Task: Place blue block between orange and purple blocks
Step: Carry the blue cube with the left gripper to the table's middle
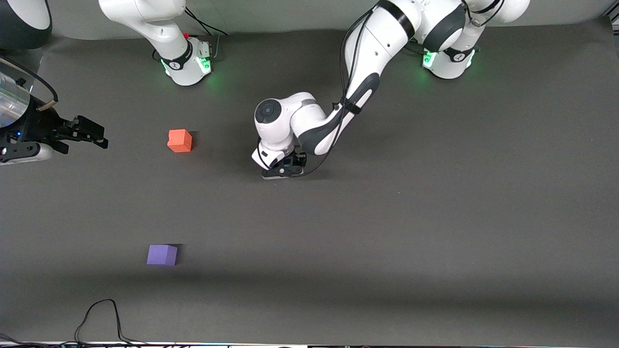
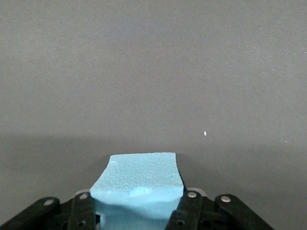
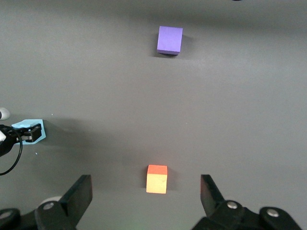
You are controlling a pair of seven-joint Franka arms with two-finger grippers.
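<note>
A: Left gripper [image 1: 283,169], low at mid-table, pinches the blue block [image 2: 136,184]; the carry and placing remain. Orange block [image 1: 180,140] and purple block [image 1: 162,254] sit well apart.

B: Right gripper [image 1: 89,133] waits spread wide. From the front, the wrist hides the blue block.

This looks like a robot lab. Two white robot arms stand on round bases [image 1: 186,63] along the top of the front picture, and small green lights glow on them. Black cables [image 1: 104,321] trail along the bottom edge. The tabletop [image 1: 435,217] is covered with a plain dark grey mat, with no home things on it. Only small foam cubes sit there, like the orange block [image 1: 180,140] and the purple block [image 1: 162,254]. It looks like a test setup.
</note>
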